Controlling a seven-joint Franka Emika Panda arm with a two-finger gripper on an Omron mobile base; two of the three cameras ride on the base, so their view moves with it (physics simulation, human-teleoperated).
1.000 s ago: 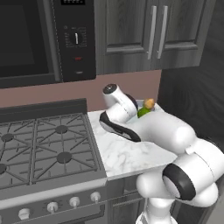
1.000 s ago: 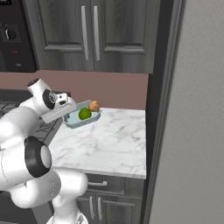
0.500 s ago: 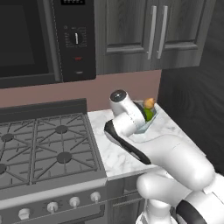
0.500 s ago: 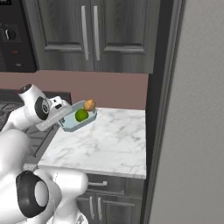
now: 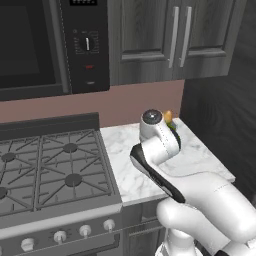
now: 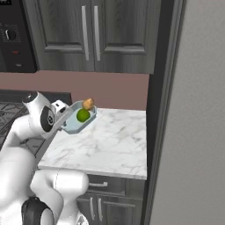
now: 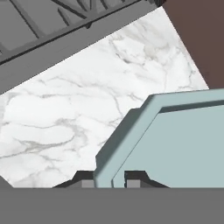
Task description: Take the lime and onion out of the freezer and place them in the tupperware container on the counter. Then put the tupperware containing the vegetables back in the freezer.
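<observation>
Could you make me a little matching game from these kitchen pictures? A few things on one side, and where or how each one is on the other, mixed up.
Things:
1. lime
2. onion
3. tupperware container
4. gas stove

Places or states:
A. pale blue tray, its wall between the gripper's fingertips
B. green, lying inside the tray
C. black, left of the marble counter
D. orange-yellow, at the tray's far end near the wall

Pairs: 1-B, 2-D, 3-A, 4-C
</observation>
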